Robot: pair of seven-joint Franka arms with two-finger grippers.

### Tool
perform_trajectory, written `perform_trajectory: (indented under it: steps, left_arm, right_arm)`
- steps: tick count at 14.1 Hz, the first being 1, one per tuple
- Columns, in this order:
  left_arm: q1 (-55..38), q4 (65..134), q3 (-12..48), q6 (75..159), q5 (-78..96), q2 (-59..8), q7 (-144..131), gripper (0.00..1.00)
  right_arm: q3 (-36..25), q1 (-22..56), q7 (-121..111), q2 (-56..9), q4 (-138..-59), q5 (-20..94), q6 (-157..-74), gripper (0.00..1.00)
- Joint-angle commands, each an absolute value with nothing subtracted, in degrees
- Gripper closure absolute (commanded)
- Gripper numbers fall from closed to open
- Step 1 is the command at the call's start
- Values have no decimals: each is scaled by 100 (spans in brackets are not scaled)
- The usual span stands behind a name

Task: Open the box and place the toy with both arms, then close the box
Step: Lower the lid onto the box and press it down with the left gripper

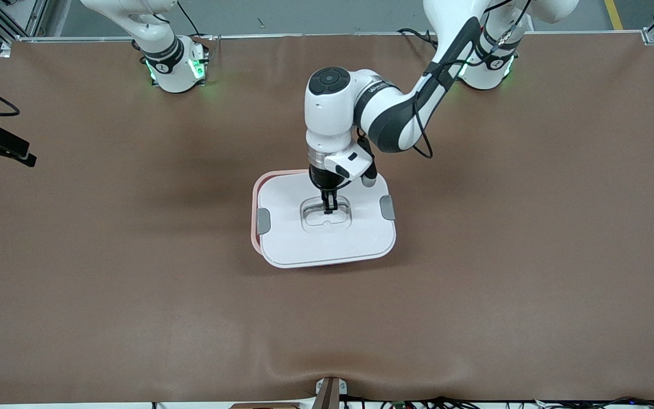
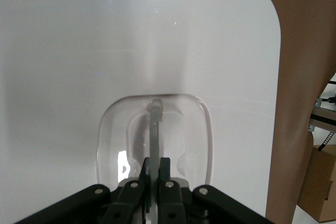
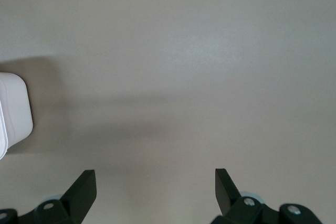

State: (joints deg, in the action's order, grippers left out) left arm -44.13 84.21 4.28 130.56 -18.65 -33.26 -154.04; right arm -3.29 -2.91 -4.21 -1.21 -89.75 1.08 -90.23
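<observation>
Box (image 1: 323, 218) at table (image 1: 134, 255) centre, lid (image 2: 105, 51) held above it. Left gripper (image 1: 328, 205) down in lid recess; left wrist view shows fingers (image 2: 165, 179) pinched on clear handle (image 2: 155, 129). Right gripper (image 3: 155, 182) seen at left edge of front view and in its wrist view: jaws spread wide over bare table, box corner (image 3: 13, 111) nearby. Toy not visible.

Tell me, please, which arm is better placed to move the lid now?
The left arm. The left gripper is shut on the clear handle in the middle of the white lid, which is held above the box. The right gripper hangs open over bare table beside the box.
</observation>
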Motion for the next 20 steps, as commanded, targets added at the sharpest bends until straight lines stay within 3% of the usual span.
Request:
perform_trajectory:
  steps: [1,9,20]
  left_arm:
    - [-4561,8034,316,12920,-2004,-3515,-15600,100]
    - [-5009,7849,-8,12815,-2013,-3744,-15715,100]
    - [-5106,7866,0,12806,-2091,-3823,-15882,100]
  right_arm:
    - [-290,-343,-475,-176,-8842,123,-8974,0]
    - [-290,-237,-431,-193,-8754,123,-8974,0]
    - [-308,-211,-439,-343,-8710,88,-8974,0]
